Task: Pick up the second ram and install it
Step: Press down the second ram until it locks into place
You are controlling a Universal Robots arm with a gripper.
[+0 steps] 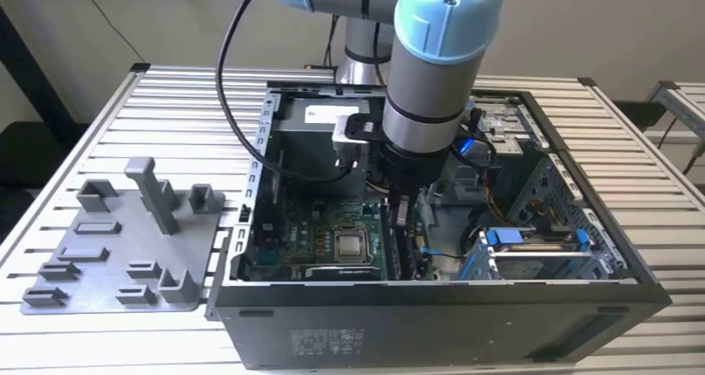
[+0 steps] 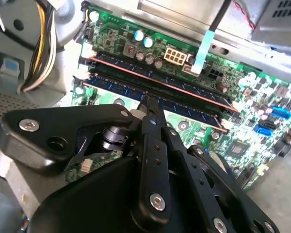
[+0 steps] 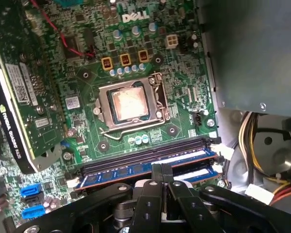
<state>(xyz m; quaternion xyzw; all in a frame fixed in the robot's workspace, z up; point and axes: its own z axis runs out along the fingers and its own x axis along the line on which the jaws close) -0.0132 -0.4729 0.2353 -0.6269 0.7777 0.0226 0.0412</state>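
My gripper point(image 1: 399, 220) reaches down into the open computer case point(image 1: 441, 301), over the memory slots to the exterior view's right of the processor socket point(image 1: 350, 244). Two dark-blue sticks stand side by side in the slots. In both wrist views the black fingers are shut, tips together, on the top edge of the nearer stick, the second ram point(image 2: 186, 106) point(image 3: 196, 174), near its middle. The fingers meet along the stick's length and do not clamp its sides. The other stick point(image 2: 174, 86) sits just beyond it. My gripper point(image 2: 148, 101) point(image 3: 161, 169) hides the part under its tips.
A grey fixture plate point(image 1: 121, 251) with upright posts lies on the slatted table at the exterior view's left of the case. Inside the case are a graphics card point(image 3: 19, 107), yellow cable bundles point(image 3: 250, 141), a blue-latched drive cage point(image 1: 529, 243) and an empty black slot point(image 3: 136, 156).
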